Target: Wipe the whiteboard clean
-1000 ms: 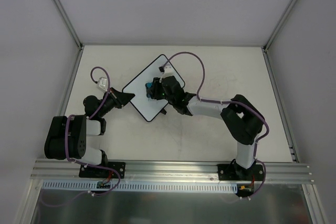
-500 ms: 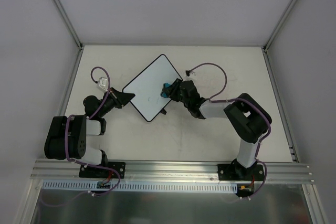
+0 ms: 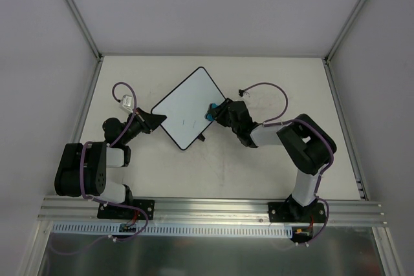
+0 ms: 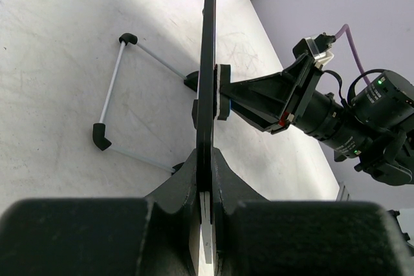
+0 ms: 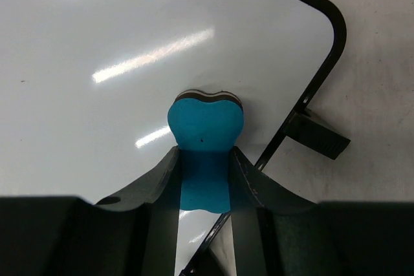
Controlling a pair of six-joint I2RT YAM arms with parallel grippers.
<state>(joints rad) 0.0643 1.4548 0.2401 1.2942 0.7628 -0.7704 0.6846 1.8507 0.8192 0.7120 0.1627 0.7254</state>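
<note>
the fingers of the left gripper are clamped on the whiteboard, one black finger on each face. the left wrist view shows the board edge-on, as a dark strip running up the middle of the picture. from above, that gripper grips the board at its left corner. the board sits turned like a diamond on the pale table, left of centre and ahead of both arm bases. the right gripper has its fingers closed around a blue eraser, bone-shaped, with a dark layer at its far end. that end is pressed against the board's white face, close to the right-hand rounded corner and just inside the thin black rim. in the left wrist view the eraser meets the board from the right, while a thin wire stand with black end caps rests on the table on the board's other side, its rods running up to the board. how steeply the board leans cannot be told. a small black foot juts out from the rim just beside the eraser. a purple cable loops over the table above the right arm's wrist, and the white face near the eraser shows only bright reflections.
</note>
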